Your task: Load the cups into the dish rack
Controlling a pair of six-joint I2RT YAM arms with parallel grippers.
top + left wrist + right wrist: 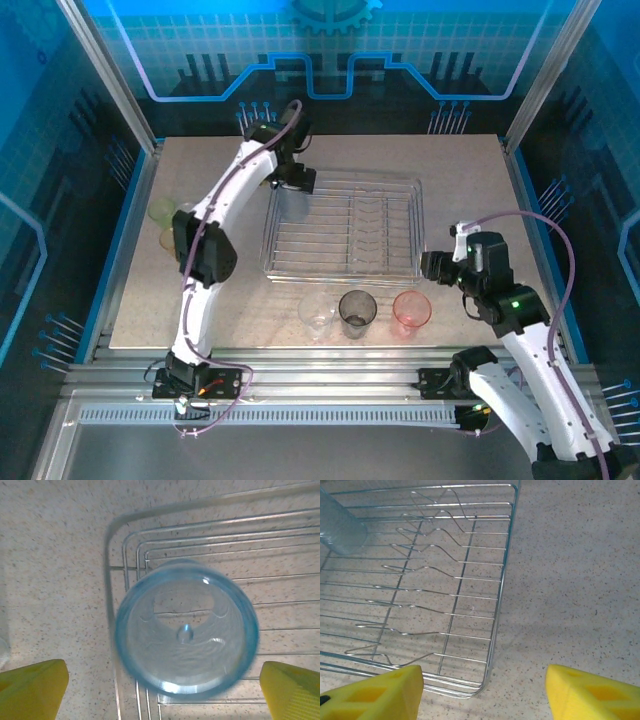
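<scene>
The speckled surface [460,180] lay bare along its far strip and to the right of the dish rack [342,228]. The rack sat mid-surface with its long side running left to right, and its wire floor was free apart from the far left corner. Over that corner hung the left claw [291,180], released, with its yellow fingers [35,687] spread wider than the pale blue cup [186,635] beneath and not touching it. The left wrist view looked straight along the cup's long axis at a round end with a central dimple, just inside the rack's curved corner wire; whether mouth or base faced up could not be told. The right wrist view gave the same cup side-on, as a cylinder at the rack's opposite end. The right claw [485,677] hung spread and empty above bare surface just beside the rack's near right corner. From above, the clear cup [318,315], smoky grey cup [357,310] and pink cup [411,311] stood upright in a row between rack and near edge. The yellow-green cups [163,211] sat close together by the left edge.
</scene>
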